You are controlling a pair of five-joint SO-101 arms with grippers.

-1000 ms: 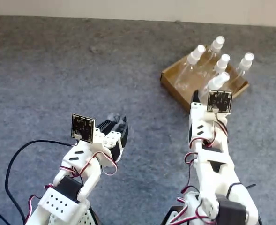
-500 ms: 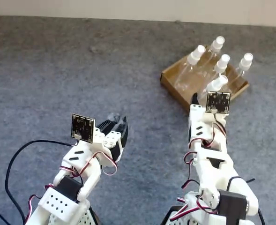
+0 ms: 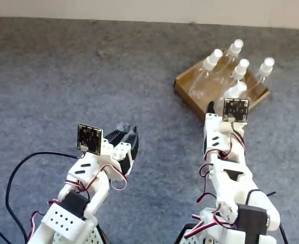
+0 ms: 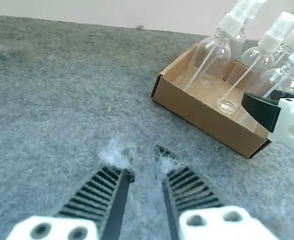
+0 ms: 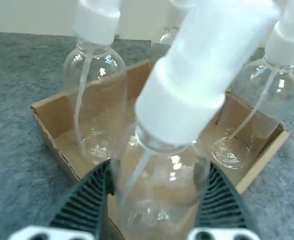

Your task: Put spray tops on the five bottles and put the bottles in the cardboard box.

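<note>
Moving the last capped bottle (image 3: 235,91) into the cardboard box (image 3: 187,90).
Edged down over the last second on the right arm, bringing the tilted bottle, clamped round its body by the right tool (image 5: 154,197), over the box's near rim at upper right beside four standing bottles (image 3: 205,76); judged close to release. Stretched low and nearly straight. Parked at lower left with the left tool (image 4: 144,170) slightly parted, holding nothing, over the worktop (image 3: 63,76).

clear bottles (image 3: 202,84) with white spray tops (image 3: 213,57), a plain brown cardboard box (image 4: 201,112), a mottled grey table (image 3: 63,71), white arms (image 3: 225,173) with black ribbed jaws, black camera boards (image 3: 90,137).
</note>
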